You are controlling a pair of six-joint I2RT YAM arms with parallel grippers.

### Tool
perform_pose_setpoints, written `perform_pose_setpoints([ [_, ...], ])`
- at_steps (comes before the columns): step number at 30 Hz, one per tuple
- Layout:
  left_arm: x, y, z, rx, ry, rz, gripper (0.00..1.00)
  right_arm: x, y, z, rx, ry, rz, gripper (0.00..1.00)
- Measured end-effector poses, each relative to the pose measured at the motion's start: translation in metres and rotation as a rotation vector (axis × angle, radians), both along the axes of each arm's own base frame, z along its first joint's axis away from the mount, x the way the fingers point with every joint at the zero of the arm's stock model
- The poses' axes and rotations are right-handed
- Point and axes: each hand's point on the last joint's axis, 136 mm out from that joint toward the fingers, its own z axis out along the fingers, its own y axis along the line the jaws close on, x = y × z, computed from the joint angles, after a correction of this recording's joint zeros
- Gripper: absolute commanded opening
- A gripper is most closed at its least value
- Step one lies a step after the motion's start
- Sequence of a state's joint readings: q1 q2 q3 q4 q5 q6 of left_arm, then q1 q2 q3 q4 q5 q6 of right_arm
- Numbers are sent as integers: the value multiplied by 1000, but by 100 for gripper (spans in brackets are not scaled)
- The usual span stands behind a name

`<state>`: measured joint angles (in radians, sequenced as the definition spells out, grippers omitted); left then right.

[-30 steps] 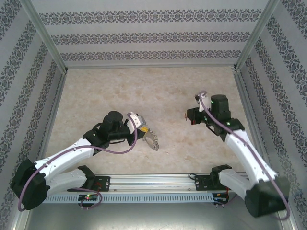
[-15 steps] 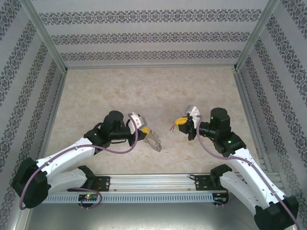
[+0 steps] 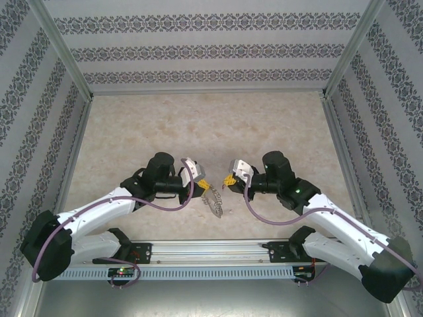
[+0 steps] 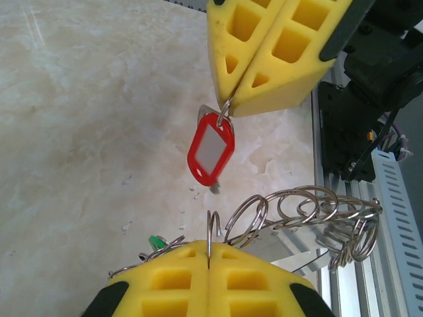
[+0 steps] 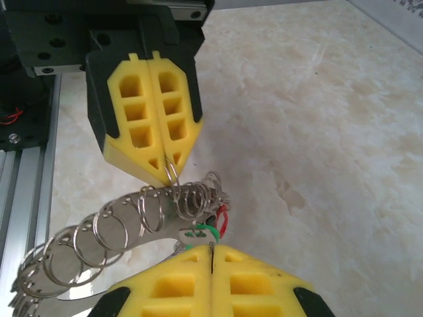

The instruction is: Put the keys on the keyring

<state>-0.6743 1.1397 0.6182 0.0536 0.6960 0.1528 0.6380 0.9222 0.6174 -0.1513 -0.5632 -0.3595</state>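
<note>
Our right gripper (image 3: pixel 229 179) swung in beside the left gripper (image 3: pixel 203 187), above the middle of the table. It pinches the red key (image 4: pixel 210 148), the left the keyring (image 4: pixel 310 211); misaligned, the key could slip.

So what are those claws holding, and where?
The left claw pinches one small loop of the keyring; the right claw pinches the red key by its top ring.

White arm links (image 3: pixel 92 214), black joints (image 3: pixel 160 166), purple cables (image 3: pixel 163 207), yellow windowed end effector pads (image 5: pixel 125 153)
</note>
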Motion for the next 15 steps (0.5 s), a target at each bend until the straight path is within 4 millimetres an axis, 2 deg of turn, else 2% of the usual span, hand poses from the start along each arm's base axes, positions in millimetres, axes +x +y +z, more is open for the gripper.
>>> perform_pose_setpoints([
  [15, 9, -2, -5, -6, -18, 32, 0, -11, 18, -15, -33, 40, 74, 0],
])
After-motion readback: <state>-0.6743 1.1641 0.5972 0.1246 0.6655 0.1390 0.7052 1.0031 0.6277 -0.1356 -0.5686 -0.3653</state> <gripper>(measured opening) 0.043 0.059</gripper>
